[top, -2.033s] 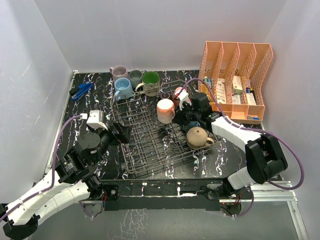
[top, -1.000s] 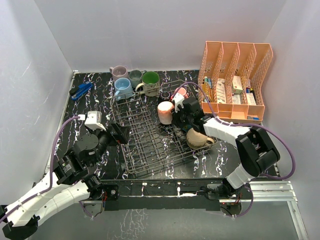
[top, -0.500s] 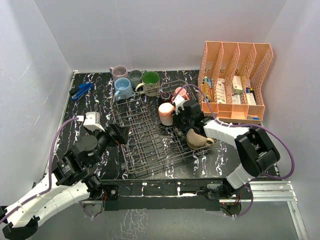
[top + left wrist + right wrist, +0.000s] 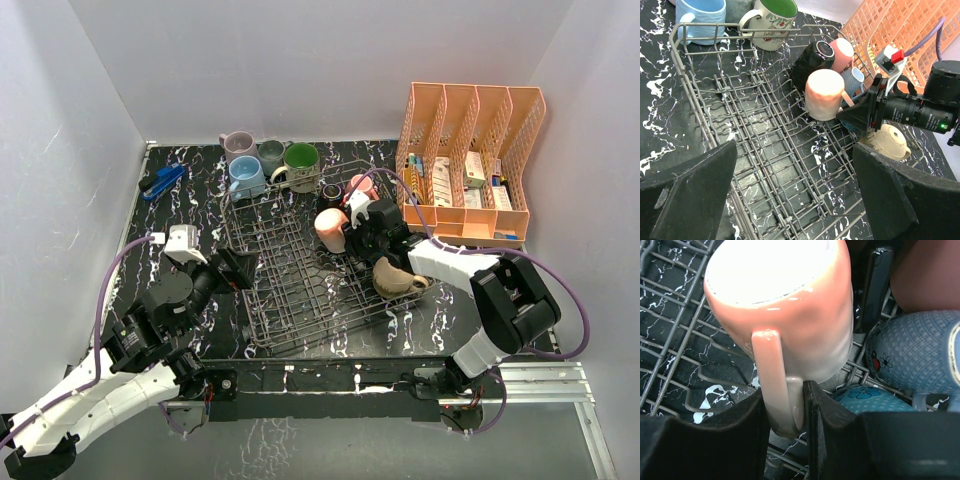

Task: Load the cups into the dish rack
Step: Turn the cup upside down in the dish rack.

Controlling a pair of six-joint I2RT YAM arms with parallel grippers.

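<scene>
The dish rack (image 4: 290,310) sits mid-table. A peach cup (image 4: 329,228) lies tipped on its tines, base toward the left wrist camera (image 4: 823,93). My right gripper (image 4: 347,234) is opening around its handle (image 4: 781,390), a finger on either side of it. Packed at the rack's far right are a black cup (image 4: 330,191), a pink cup (image 4: 358,184) and a blue patterned cup (image 4: 912,352). A tan cup (image 4: 396,276) lies at the rack's right edge. My left gripper (image 4: 236,268) hangs open over the rack's left side, holding nothing (image 4: 795,195).
Behind the rack stand a mauve cup (image 4: 238,146), a grey cup (image 4: 270,154), a cream cup with a green inside (image 4: 300,165) and a light blue cup (image 4: 246,177). An orange mesh organizer (image 4: 470,120) fills the back right. A blue tool (image 4: 160,182) lies back left.
The right gripper has brought the peach cup down and tipped it onto the rack's tines beside the black cup. The left arm has barely moved, still open.
</scene>
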